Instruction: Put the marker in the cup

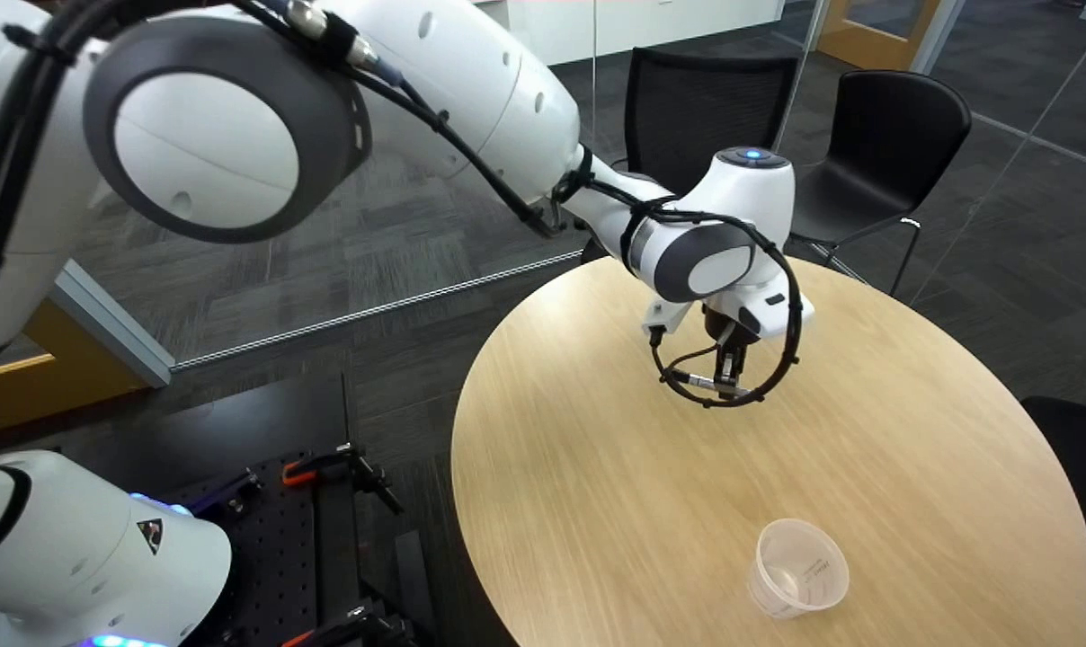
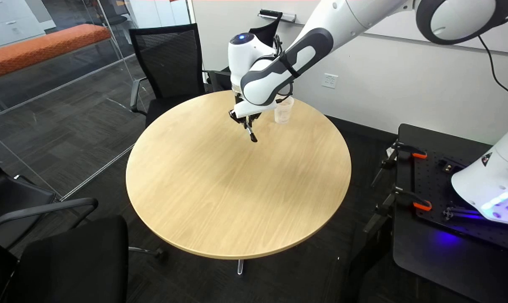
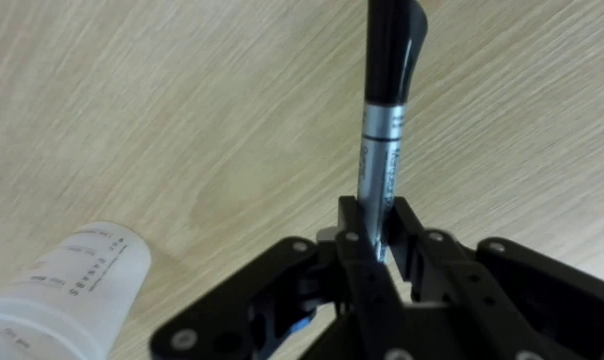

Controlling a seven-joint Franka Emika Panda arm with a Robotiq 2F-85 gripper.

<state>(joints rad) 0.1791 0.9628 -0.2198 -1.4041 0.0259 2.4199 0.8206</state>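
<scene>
The marker is silver with a black cap and lies between my two finger pads in the wrist view. My gripper is shut on its silver body, with the black cap pointing away from the fingers. In both exterior views the gripper holds the marker tilted over the table. The translucent cup stands upright on the table, apart from the gripper. It also shows partly behind the arm in an exterior view and at the lower left in the wrist view.
The round wooden table carries the cup. Black chairs stand around it. A glass wall and a whiteboard wall are nearby. The robot base stands on a black side table with orange-tipped clamps.
</scene>
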